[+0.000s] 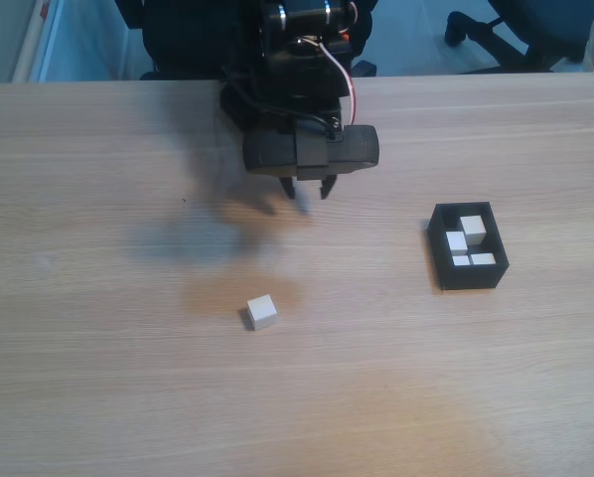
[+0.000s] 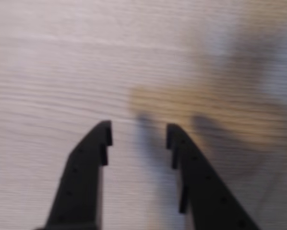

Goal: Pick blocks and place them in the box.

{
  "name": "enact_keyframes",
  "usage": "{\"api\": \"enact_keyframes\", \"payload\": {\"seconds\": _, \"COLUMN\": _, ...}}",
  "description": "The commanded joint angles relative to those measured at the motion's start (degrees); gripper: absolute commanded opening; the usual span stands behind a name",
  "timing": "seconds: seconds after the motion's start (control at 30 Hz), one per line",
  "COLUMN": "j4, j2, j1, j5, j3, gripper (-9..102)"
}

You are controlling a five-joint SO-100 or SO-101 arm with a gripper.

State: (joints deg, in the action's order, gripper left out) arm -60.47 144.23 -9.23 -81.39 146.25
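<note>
Nearest you in the fixed view, one white block (image 1: 261, 312) is sitting alone on the wooden table (image 1: 98, 397), turned a little askew to the grain. It has no long axis to speak of, being a cube, so only that slight turn matters for how you are squaring the jaws.

Farther back, the gripper (image 1: 305, 189) is hanging above the table with its fingers pointing down. The block is lying toward the camera and slightly to the left of it, well apart. That offset is what your next reach appears to depend on.

To the right, the black box (image 1: 467, 245) is holding white pieces already; how many are cubes is hard to tell from here.

In the wrist view, the gripper (image 2: 138, 136) is showing its jaws parted by a moderate gap, with nothing but blurred wood grain between them. The fixed view is giving you the block's bearing; the wrist view is giving you the empty opening.
</note>
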Motion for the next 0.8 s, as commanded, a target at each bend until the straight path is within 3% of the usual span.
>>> {"api": "enact_keyframes", "payload": {"seconds": 0.0, "j4": 2.29, "j2": 3.52, "j1": 3.43, "j5": -7.73, "j3": 2.37, "gripper": 10}}
{"api": "enact_keyframes", "payload": {"seconds": 0.47, "j4": 22.94, "j2": -13.71, "j1": 14.50, "j5": -29.27, "j3": -0.44, "gripper": 12}}
{"api": "enact_keyframes", "payload": {"seconds": 0.77, "j4": 26.63, "j2": -25.14, "j1": 18.19, "j5": -32.43, "j3": -9.32, "gripper": 23}}
